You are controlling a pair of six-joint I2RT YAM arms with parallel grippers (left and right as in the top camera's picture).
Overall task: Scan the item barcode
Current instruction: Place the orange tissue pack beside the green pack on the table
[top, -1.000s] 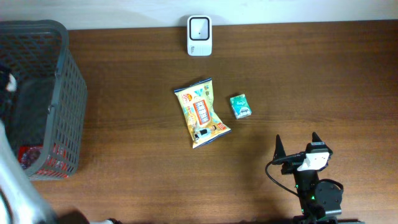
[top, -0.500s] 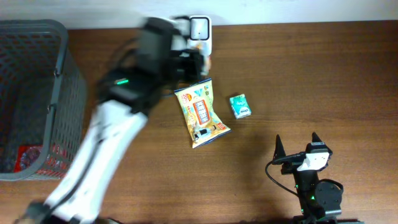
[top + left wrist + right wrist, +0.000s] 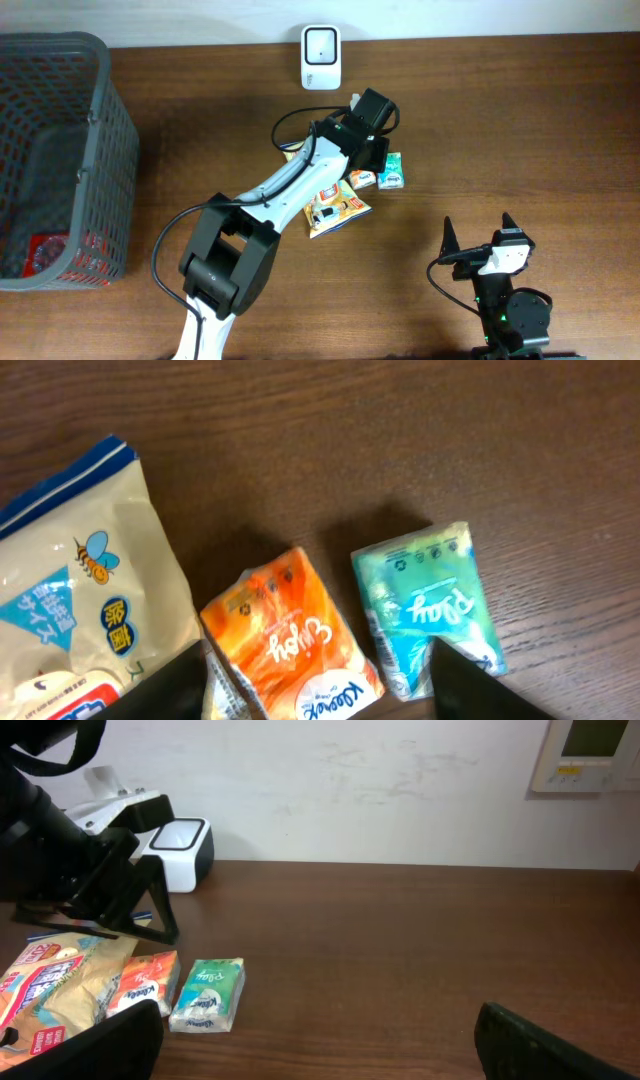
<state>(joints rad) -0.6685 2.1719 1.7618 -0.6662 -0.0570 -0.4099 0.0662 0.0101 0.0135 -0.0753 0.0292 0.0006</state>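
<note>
Having opened, left claw hovers over newly placed orange pack.

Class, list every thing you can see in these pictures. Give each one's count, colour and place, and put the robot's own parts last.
table: one, brown wood, under everything
basket: one, dark grey mesh, left end of the table
red item: one, red, inside the basket; too unclear to identify
scanner: one, white, middle of the far edge
snack bag: one, cream with a blue edge, table centre
orange pack: one, orange, between the snack bag and the green pack
green pack: one, green, right of the orange pack
wall panel: one, white, on the wall
left gripper: one, black, above the two packs, jaws open
right gripper: one, black, near edge, jaws open, empty
</note>
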